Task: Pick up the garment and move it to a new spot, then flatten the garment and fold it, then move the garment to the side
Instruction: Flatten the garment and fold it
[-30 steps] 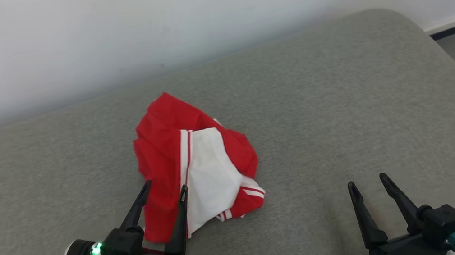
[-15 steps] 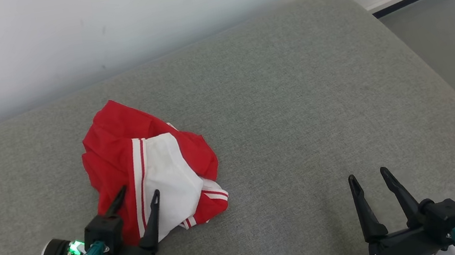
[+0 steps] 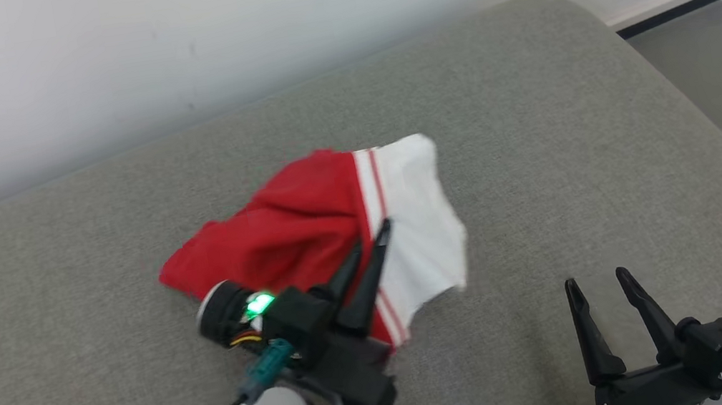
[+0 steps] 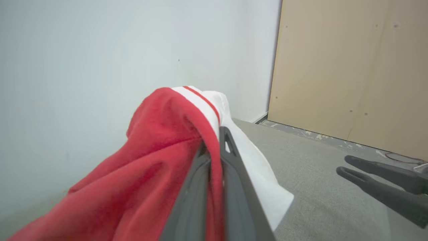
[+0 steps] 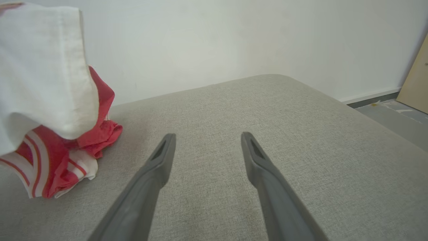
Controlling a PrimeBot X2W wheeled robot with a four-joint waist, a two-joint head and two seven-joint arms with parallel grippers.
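We are gripping the crumpled red-and-white cloth garment (image 3: 293,231) with our left gripper (image 3: 372,238), whose jaws are closing tight on a fold by the striped edge. We are holding it lifted at the centre of the frame, over the grey upholstered bench (image 3: 538,131). Our right gripper (image 3: 596,279), at the lower right, is waiting wide open and empty. We are judging only the pick-up done; placing, flattening, folding and moving aside are remaining.

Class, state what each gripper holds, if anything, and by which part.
The left gripper is shut on the garment, pinching red fabric beside the white stripe. The right gripper is open, holding nothing.
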